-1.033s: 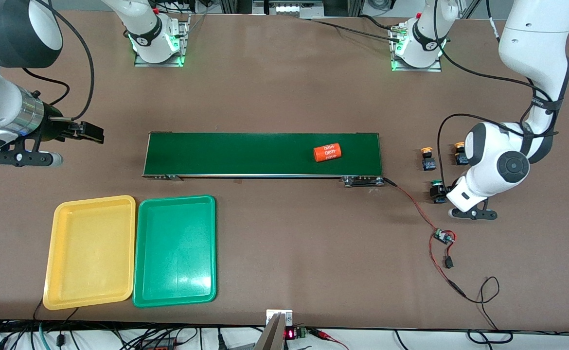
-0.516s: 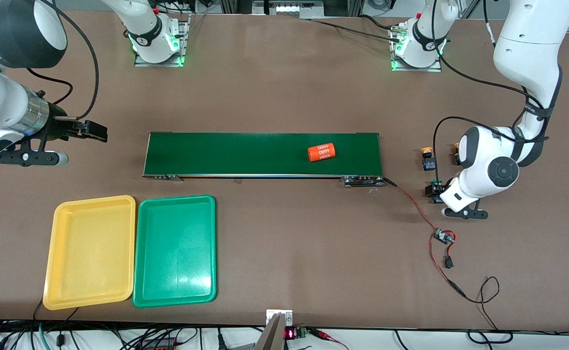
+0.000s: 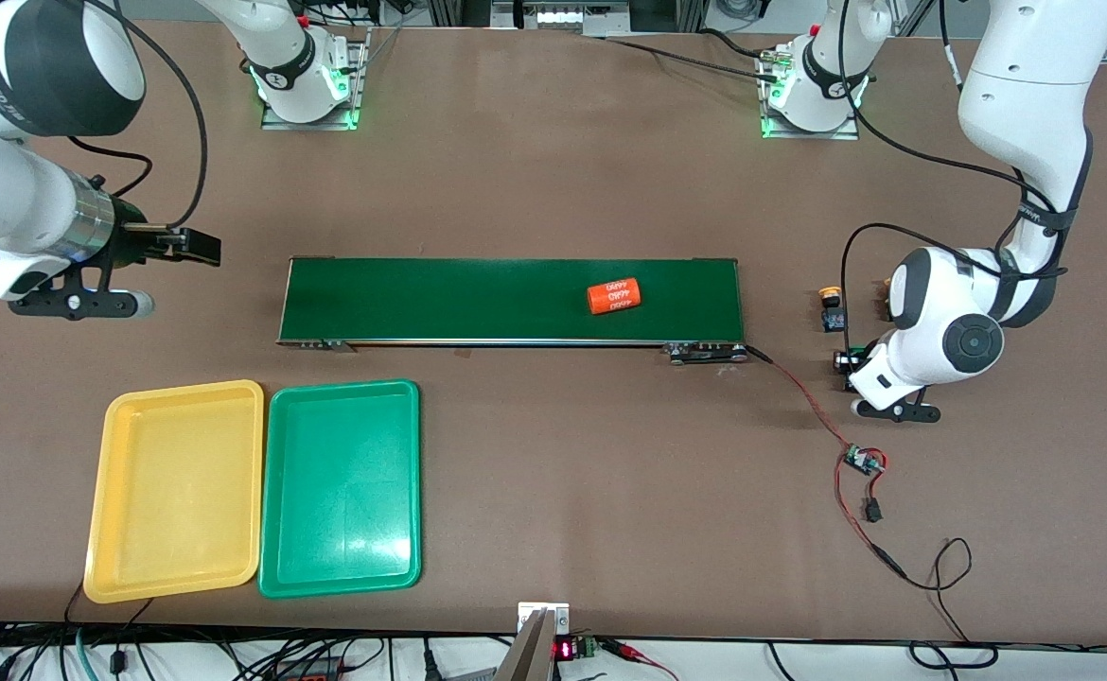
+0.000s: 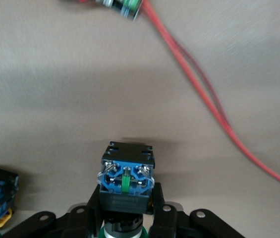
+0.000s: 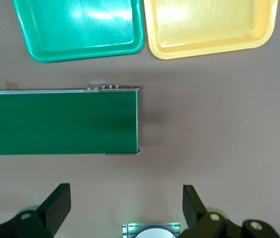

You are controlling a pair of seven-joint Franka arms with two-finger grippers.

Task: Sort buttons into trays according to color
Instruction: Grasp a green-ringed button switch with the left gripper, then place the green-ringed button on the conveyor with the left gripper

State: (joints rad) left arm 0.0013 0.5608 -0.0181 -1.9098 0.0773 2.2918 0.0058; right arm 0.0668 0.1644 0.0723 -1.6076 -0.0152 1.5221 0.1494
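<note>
Left pincer [image 4: 125,218] clenched on a green-capped button [image 4: 126,176] at the left arm's end of the desk [image 3: 553,189], fingers [image 4: 93,208] pressing the black body from both sides, blue contact block poking out past the tips, cap tucked back toward the wrist. Whether the button has left the desk can't be told.

In the front view that pincer [image 3: 858,371] is mostly hidden under its own wrist. One yellow-capped button [image 3: 832,310] stands just beside it on the conveyor belt [image 3: 478,301] side; a 2nd yellow one [image 3: 885,295] peeks out at the wrist's edge. A small green circuit board lies w/ a red wire [image 4: 204,94] out ahead of the pincer, apart from it.

Handling, as a judgement: small, rigid, light plastic switch; hard flat-sided body = the best hold, as taken here. Round cap is slick and curved, poor for gripping. Top-heavy shape could pivot between the pads if held too close to one end; terminals are best spared knocks.

Right pincer [image 5: 125,203] waits released, jaws wide, over bare desk at the right arm's end, belt ahead of it, green tray [image 5: 80,27] and yellow tray [image 5: 209,27] past that, both empty. An orange cylinder [image 3: 614,296] lies on the belt.
</note>
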